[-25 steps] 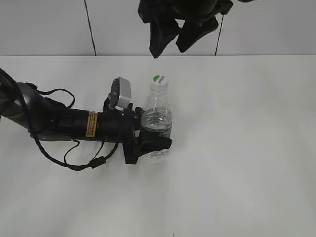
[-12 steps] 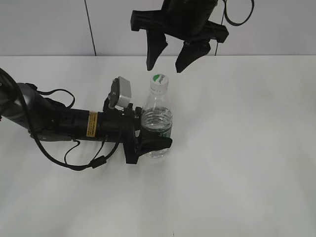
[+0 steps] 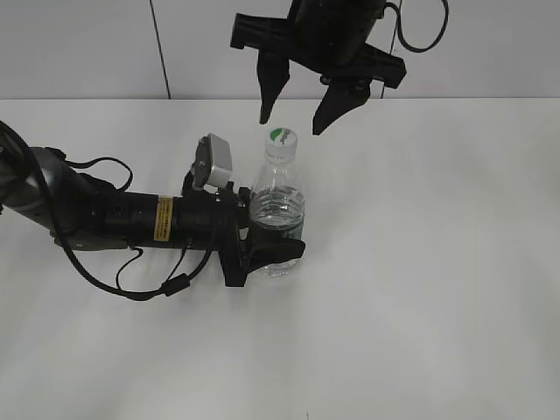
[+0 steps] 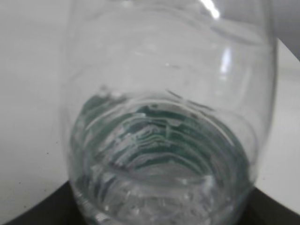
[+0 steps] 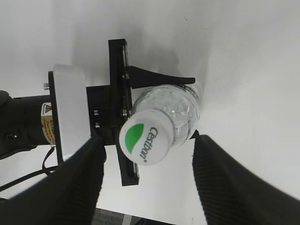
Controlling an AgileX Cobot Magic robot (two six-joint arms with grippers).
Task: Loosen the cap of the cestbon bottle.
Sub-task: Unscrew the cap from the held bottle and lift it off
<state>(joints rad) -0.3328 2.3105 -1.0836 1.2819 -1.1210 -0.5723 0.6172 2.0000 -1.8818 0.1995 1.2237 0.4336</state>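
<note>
The cestbon bottle (image 3: 278, 210) stands upright on the white table, clear plastic with a dark green label band low on its body. My left gripper (image 3: 267, 248) comes in flat from the left and is shut on the bottle's lower body; the bottle (image 4: 168, 122) fills the left wrist view. The white cap (image 3: 281, 141) with its green patch sits on the neck. My right gripper (image 3: 293, 118) hangs open just above the cap, fingers pointing down. From the right wrist, the cap (image 5: 146, 140) shows between the two spread fingers (image 5: 79, 183), untouched, with the right gripper (image 5: 150, 187) centred close over it.
The left arm (image 3: 105, 219) with its cables lies along the table (image 3: 437, 262) on the left. A grey wall with a dark seam (image 3: 159, 48) stands behind. The white camera block (image 3: 215, 164) of the left wrist rises beside the bottle's neck.
My right gripper has come down and turned above the cap, from high at the top edge to just over it. The left gripper and bottle have stayed put.
</note>
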